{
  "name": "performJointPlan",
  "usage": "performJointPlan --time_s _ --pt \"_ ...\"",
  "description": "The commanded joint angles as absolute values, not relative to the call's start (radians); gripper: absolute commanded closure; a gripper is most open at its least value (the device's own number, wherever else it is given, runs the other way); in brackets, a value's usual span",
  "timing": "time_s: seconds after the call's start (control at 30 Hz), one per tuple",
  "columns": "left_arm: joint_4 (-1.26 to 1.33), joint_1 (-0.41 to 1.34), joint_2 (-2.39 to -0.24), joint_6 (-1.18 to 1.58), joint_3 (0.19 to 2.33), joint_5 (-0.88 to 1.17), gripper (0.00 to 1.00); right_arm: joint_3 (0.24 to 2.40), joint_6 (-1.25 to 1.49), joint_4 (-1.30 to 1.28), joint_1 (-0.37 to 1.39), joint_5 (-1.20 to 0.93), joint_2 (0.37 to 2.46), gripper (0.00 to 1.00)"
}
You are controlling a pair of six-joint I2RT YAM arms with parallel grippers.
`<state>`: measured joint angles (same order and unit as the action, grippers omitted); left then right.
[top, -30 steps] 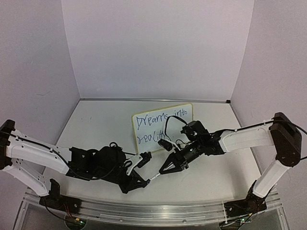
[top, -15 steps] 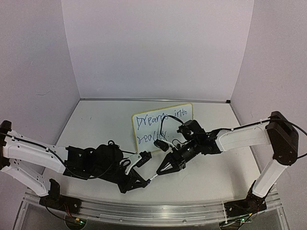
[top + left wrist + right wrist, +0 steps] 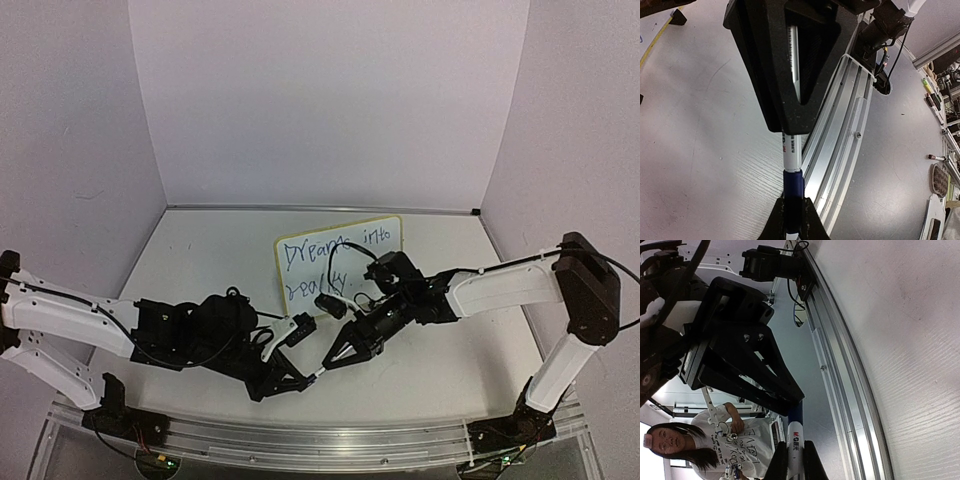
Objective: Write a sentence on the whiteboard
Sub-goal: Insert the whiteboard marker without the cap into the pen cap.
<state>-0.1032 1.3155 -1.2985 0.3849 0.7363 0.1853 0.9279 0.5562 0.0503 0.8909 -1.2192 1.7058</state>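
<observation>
The whiteboard [image 3: 378, 262] lies flat at mid-table, and the sentence [image 3: 320, 253] on it reads "Dreams into reality." in blue script. In front of it a marker [image 3: 320, 371] is held off the table between both grippers. My left gripper [image 3: 300, 381] is shut on the marker's blue cap [image 3: 792, 184]. My right gripper [image 3: 333, 359] is shut on its white barrel [image 3: 794, 440]. In the left wrist view my left gripper [image 3: 792, 212] pinches the cap. In the right wrist view my right gripper [image 3: 794, 460] clamps the barrel. The right arm hides part of the second line.
An aluminium rail [image 3: 300, 438] runs along the near table edge, just in front of the grippers. Pale walls close in the left, back and right sides. A person in a white shirt [image 3: 677, 442] stands beyond the near edge.
My right gripper has drifted slightly left and toward the near edge, both grippers still joined on the marker. The grips have not changed.
</observation>
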Motion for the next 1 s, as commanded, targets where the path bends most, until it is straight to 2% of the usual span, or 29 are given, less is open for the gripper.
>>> performJointPlan --time_s 0.0,0.63,0.97 --pt "-0.03 1.315 -1.307 0.374 0.819 0.21 1.0 0.96 0.536 0.063 0.916 -1.23 1.705 1.0" --pt "0.128 1.313 -1.303 0.393 0.798 0.159 1.0 0.949 0.558 0.1 0.932 -1.22 1.673 1.0" --pt "0.078 1.313 -1.299 0.381 0.8 0.18 1.0 0.925 0.567 0.112 0.934 -1.202 1.642 1.0"
